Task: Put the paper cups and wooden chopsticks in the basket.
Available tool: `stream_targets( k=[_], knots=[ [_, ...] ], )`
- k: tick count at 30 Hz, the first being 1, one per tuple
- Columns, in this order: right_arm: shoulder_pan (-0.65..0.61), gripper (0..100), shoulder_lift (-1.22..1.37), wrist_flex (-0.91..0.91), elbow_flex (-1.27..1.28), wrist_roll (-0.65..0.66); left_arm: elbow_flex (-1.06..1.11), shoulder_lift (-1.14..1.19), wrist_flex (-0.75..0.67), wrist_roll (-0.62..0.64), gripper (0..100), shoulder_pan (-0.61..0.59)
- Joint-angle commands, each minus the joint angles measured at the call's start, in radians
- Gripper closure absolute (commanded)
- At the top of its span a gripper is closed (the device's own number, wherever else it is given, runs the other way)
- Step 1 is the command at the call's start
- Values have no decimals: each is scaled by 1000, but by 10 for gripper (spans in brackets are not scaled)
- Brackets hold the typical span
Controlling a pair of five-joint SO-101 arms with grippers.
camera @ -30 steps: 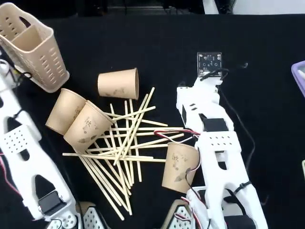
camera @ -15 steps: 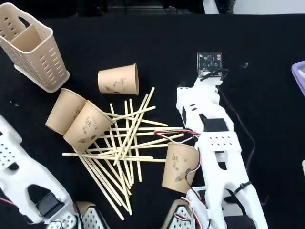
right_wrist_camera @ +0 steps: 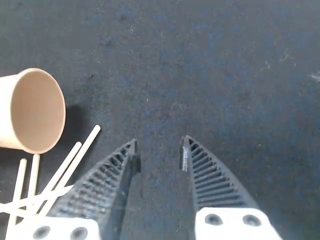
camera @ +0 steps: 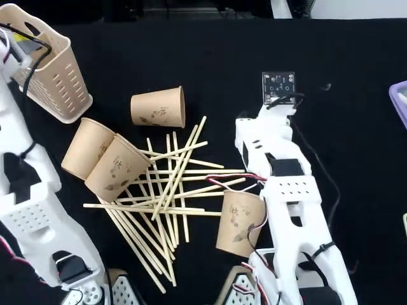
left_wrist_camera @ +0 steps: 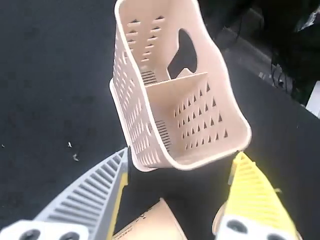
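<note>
The black table (camera: pixel 210 57) carries everything. The left arm (camera: pixel 32 210) stretches up the table's left edge to the far corner; the right arm (camera: pixel 292 190) lies along the right half.

The basket (camera: pixel 60 82) sits in that far left corner, tipped, its long axis slanting and its mouth turned toward the corner. The left gripper (left_wrist_camera: pixel 182 154) hovers at that mouth, its grey finger (left_wrist_camera: pixel 95 185) and yellow finger (left_wrist_camera: pixel 250 190) spread wide; a paper cup's edge (left_wrist_camera: pixel 150 227) shows low between them, clear of the yellow one.

Four cups lie on the cloth. The single cup (camera: pixel 159 109) lies on its side, mouth rightward. The paired cups (camera: pixel 102 157) touch, mouths angled to the far right. The near cup (camera: pixel 238 222) rests against the right arm, mouth away.

The right gripper (right_wrist_camera: pixel 159 150) hangs above bare cloth, jaws parted and empty.

The chopsticks (camera: pixel 165 190) lie crisscrossed between the cups, some crosswise, others fanning diagonally
</note>
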Motion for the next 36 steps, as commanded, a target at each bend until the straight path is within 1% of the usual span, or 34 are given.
stream_targets(
  k=[1,10,14,15,16,17,19,20,21,22,23,25,27,29,33,36],
  knots=[
    [-12,861,2,-25,-5,-2,25,23,-83,78,677,-12],
    [-12,861,2,-25,-5,-2,35,130,-80,91,682,-18],
    [-12,861,2,-26,-5,-2,25,190,-48,91,686,-8],
    [-12,861,2,-26,-5,-2,25,199,-35,91,706,-5],
    [-12,861,2,-28,-5,-2,25,206,-28,86,748,7],
    [-12,861,2,-28,-5,-2,25,212,-25,86,808,18],
    [-12,861,2,-29,-5,-2,24,215,-26,80,958,41],
    [-12,861,2,-29,-4,-2,24,215,-31,54,979,59],
    [-12,861,2,-29,-4,-2,24,213,-29,15,948,82],
    [-12,861,2,-29,-4,-2,24,212,-26,-26,939,108],
    [-12,861,2,-29,-4,-2,22,209,-25,-77,951,134],
    [-11,861,2,-29,-4,-2,-4,198,-21,-230,973,188],
    [-11,861,2,-28,-4,-2,-24,192,-17,-381,970,239],
    [-11,861,2,-26,-5,-2,-41,186,-20,-500,970,278],
    [-11,861,2,-26,-8,-2,-82,186,20,-675,970,361],
    [-8,861,2,-28,-10,-2,-53,190,28,-786,970,407]
  ],
)
